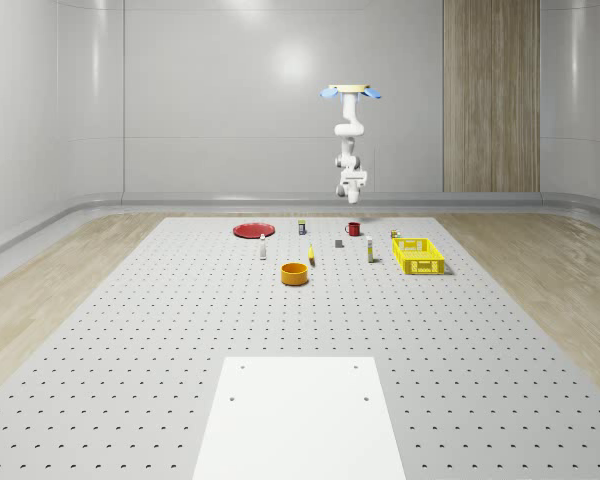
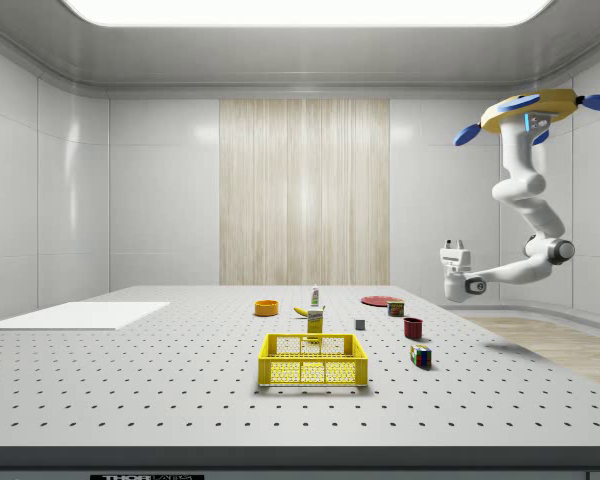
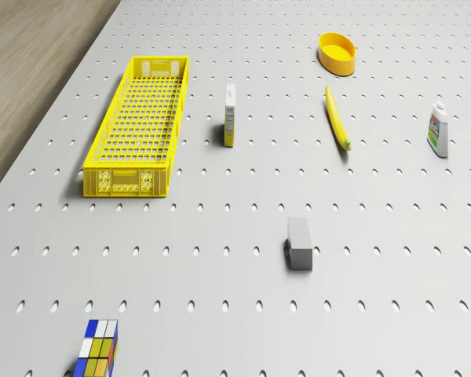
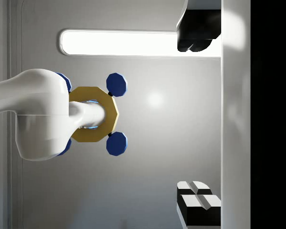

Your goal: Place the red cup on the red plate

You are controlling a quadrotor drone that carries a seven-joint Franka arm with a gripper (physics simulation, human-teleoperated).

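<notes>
The red cup (image 1: 353, 229) stands upright at the far side of the perforated table (image 1: 160, 330); the side view has the cup (image 2: 413, 327) next to a small tin. The red plate (image 1: 251, 231) lies flat to the cup's left in the whole-scene view, apart from it. My drone (image 1: 352, 92) hovers high up beyond the table's far edge. The arm hangs below it, and the gripper (image 2: 454, 243) is well above the cup, pointing up toward the ceiling. In the wrist view the gripper (image 4: 196, 117) is open, its fingers (image 4: 198, 202) wide apart with nothing between them.
A yellow crate (image 1: 418, 255) sits right of the cup in the whole-scene view. An orange bowl (image 1: 295, 273), a banana (image 3: 337, 118), a grey block (image 3: 299, 243), a small carton (image 3: 231, 115), a bottle (image 3: 438, 129) and a colour cube (image 3: 98, 349) are scattered around. A white sheet (image 1: 300, 415) lies at the near edge.
</notes>
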